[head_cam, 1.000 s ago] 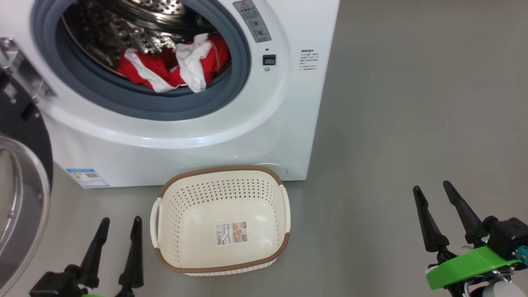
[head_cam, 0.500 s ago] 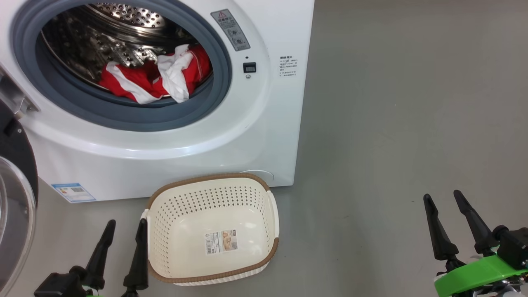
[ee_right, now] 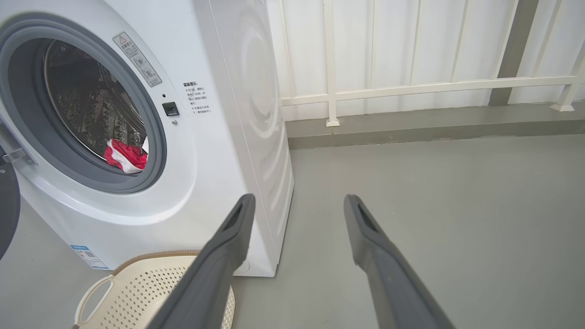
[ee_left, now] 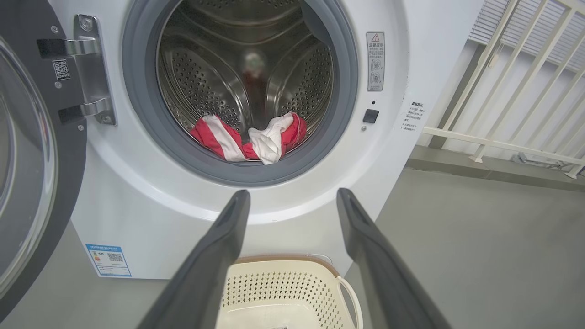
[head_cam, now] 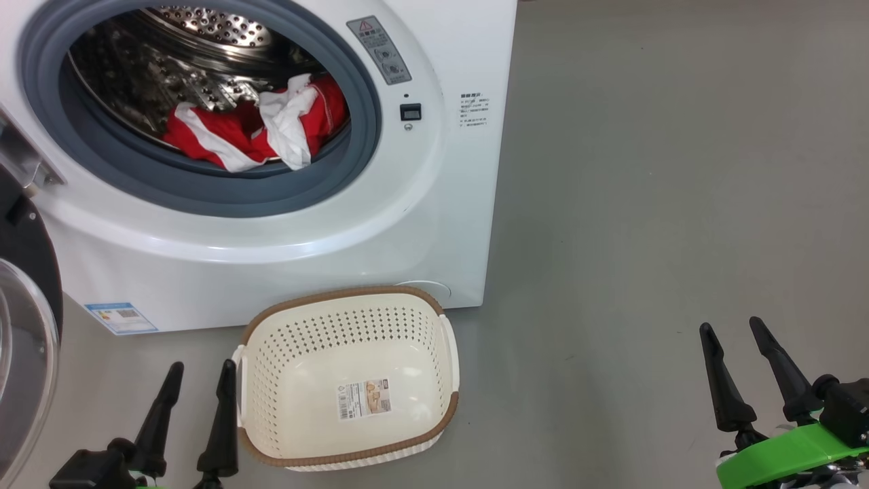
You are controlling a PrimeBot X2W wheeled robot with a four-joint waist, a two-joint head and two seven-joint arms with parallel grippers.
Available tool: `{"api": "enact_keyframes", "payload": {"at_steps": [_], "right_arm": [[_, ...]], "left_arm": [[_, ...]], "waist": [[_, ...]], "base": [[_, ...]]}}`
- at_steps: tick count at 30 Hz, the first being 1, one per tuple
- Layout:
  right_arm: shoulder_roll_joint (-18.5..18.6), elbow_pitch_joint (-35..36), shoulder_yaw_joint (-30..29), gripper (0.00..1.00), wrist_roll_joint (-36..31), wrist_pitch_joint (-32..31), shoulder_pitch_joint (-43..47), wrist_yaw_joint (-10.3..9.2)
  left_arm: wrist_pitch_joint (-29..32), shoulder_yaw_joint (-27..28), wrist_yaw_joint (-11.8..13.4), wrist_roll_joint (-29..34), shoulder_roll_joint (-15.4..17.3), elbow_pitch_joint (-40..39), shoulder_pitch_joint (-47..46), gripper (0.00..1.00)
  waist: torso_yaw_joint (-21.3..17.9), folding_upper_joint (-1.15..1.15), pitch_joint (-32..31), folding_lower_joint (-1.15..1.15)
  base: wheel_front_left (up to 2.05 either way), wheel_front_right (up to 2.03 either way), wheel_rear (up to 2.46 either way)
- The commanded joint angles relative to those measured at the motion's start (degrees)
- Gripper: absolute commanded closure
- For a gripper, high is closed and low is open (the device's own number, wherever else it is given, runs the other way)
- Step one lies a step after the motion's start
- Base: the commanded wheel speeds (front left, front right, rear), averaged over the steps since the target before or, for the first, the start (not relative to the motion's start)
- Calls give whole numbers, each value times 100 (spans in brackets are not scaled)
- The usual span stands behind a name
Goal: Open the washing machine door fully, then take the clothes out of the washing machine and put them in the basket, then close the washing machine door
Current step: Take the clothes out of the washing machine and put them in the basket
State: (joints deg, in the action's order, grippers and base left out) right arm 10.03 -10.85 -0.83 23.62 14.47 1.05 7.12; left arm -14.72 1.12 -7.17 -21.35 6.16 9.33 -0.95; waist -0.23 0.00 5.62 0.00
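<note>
The white washing machine (head_cam: 285, 238) stands with its drum exposed. Its black-rimmed glass door (head_cam: 24, 353) hangs swung out at the far left, also the door (ee_left: 27, 155) in the left wrist view. Red and white clothes (head_cam: 258, 129) lie at the drum's front lip, clothes (ee_left: 256, 139) (ee_right: 125, 157). The cream basket (head_cam: 346, 319) sits on the floor before the machine, with only a paper label inside. My left gripper (head_cam: 198, 370) is open, low and just left of the basket. My right gripper (head_cam: 732, 326) is open over bare floor at the far right.
Grey floor (head_cam: 645, 204) spreads wide to the right of the machine. A white railing (ee_right: 411, 87) and wall run behind, with a low kerb (ee_right: 411, 128) along its foot. The machine's side panel (ee_right: 256, 137) faces that open floor.
The head camera shifted between the oldest frame and half a second ago, sliding the whole scene left and down. Since then both grippers have shifted slightly; nothing else moved.
</note>
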Motion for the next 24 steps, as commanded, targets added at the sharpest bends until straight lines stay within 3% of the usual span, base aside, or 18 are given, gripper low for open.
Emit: {"api": "enact_keyframes", "payload": {"at_steps": [1, 9, 24], "right_arm": [[88, 164, 127, 0, -60, 52, -67, 36], [65, 170, 141, 0, -65, 52, -97, 36], [35, 166, 141, 0, -73, 52, -162, 36]], "left_arm": [[-28, 218, -32, -30, 66, -118, -27, 0], [-28, 232, -32, -99, 98, -95, -103, 0], [-28, 274, -32, -94, 130, -96, -234, 0]], "waist": [[-3, 0, 3, 0], [-7, 0, 66, 0], [42, 0, 164, 0]], "base": [[0, 0, 0], [27, -33, 5], [102, -110, 8]]}}
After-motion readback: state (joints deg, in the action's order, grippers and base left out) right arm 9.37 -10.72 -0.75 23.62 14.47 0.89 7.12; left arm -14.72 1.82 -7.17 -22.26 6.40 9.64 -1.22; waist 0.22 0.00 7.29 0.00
